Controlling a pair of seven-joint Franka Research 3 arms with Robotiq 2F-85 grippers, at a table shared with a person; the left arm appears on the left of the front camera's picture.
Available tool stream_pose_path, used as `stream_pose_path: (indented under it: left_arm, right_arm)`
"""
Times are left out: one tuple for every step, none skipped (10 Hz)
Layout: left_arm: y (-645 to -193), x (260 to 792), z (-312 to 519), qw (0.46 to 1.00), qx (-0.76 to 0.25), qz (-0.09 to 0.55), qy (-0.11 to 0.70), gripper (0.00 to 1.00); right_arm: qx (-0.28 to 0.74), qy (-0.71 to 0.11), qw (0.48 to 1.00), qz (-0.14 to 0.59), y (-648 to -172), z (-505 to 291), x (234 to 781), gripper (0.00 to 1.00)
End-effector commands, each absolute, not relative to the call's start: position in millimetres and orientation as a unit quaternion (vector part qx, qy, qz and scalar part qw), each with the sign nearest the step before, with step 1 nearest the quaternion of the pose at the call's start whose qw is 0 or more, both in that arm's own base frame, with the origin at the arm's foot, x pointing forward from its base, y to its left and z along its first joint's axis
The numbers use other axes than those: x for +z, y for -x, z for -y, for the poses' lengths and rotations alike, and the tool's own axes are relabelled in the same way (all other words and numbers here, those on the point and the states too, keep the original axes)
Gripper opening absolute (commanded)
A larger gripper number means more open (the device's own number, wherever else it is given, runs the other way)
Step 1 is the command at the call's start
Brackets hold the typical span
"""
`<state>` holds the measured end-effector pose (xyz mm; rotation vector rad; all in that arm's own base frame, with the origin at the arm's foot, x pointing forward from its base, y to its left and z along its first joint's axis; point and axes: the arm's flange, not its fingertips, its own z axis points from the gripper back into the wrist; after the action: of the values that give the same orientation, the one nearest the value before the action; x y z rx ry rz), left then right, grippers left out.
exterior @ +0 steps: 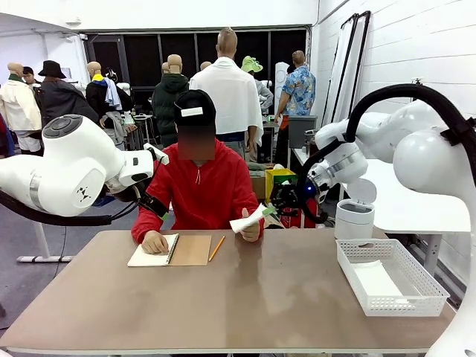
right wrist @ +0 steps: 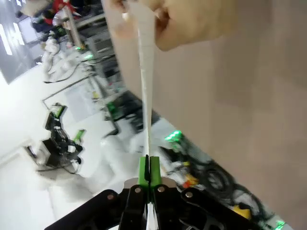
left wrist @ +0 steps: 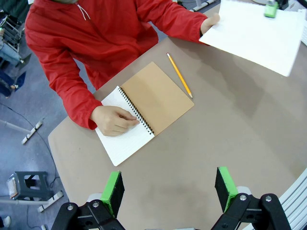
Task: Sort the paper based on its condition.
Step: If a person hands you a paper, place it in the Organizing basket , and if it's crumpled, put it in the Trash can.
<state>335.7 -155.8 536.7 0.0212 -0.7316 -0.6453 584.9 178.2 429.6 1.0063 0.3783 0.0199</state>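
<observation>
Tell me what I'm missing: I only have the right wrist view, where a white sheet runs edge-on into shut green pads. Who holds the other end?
Observer: A person in a red top; their hand grips the sheet across the table from the right pincer.
Operator: Is the other arm busy?
Observer: No. The left pincer is open above bare table.
Operator: What is the person's other hand doing?
Observer: It rests on an open notebook, with a pencil lying beside it.
Operator: Anywhere to put the sheet?
Observer: A white basket sits on the robot's right, with white paper in it.
</observation>
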Motion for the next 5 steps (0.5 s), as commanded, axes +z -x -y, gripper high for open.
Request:
stream_pose_path:
  left_arm:
    - [-336, 536, 155, 0.883, -0.312, 0.35, -0.012, 1.0]
    - [-336, 536, 155, 0.883, -0.312, 0.35, -0.012, 1.0]
    - [-336, 536, 155, 0.883, -0.312, 0.35, -0.012, 1.0]
    - [-336, 536, 155, 0.883, -0.312, 0.35, -0.012, 1.0]
    - [-336, 536, 155, 0.883, -0.312, 0.35, -0.012, 1.0]
  right_arm:
    - [0.06, -0.398, 0.912, -0.081, -560, -146, 461, 0.0]
    - [0.066, -0.339, 0.938, -0.035, -551, -126, 474, 0.0]
    - [0.063, -0.3, 0.952, -0.011, -540, -110, 482, 0.0]
    - [0.051, -0.272, 0.961, 0.01, -531, -95, 487, 0.0]
    - [0.032, -0.26, 0.965, 0.027, -521, -80, 490, 0.0]
